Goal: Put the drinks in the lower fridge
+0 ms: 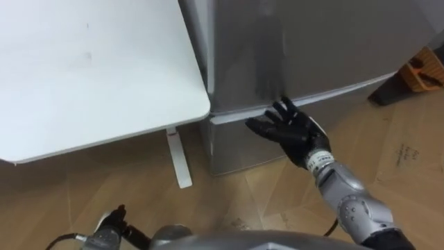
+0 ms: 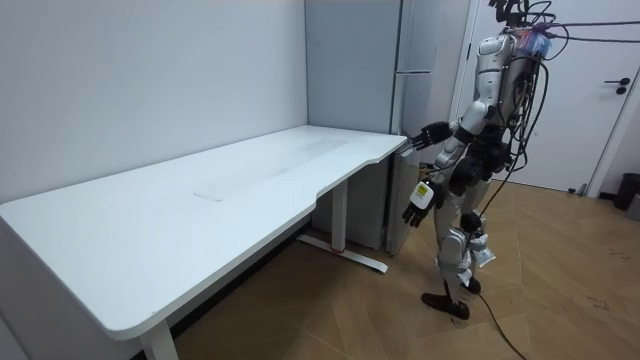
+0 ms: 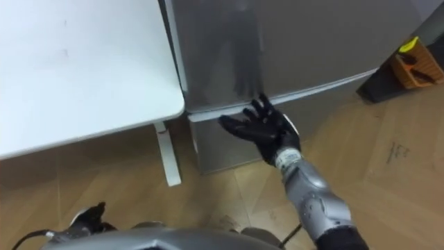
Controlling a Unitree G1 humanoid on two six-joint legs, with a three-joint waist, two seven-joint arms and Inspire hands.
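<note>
The grey fridge (image 1: 312, 48) stands right in front of me with both doors closed, and its lower door (image 1: 239, 149) starts just below a horizontal seam. My right hand (image 1: 288, 128) reaches forward to that seam, open with fingers spread, at or just before the top edge of the lower door. In the room view I stand upright facing the fridge (image 2: 355, 110), right hand (image 2: 430, 133) stretched toward it. My left hand (image 1: 114, 222) hangs low at my side, open and holding nothing; the room view also has that left hand (image 2: 416, 205).
A white table (image 1: 90, 69) butts against the fridge's left side, its white leg (image 1: 179, 163) close to the lower door. An orange object (image 1: 424, 69) and a dark item sit on the wood floor at the right. A white room door (image 2: 590, 90) stands behind me.
</note>
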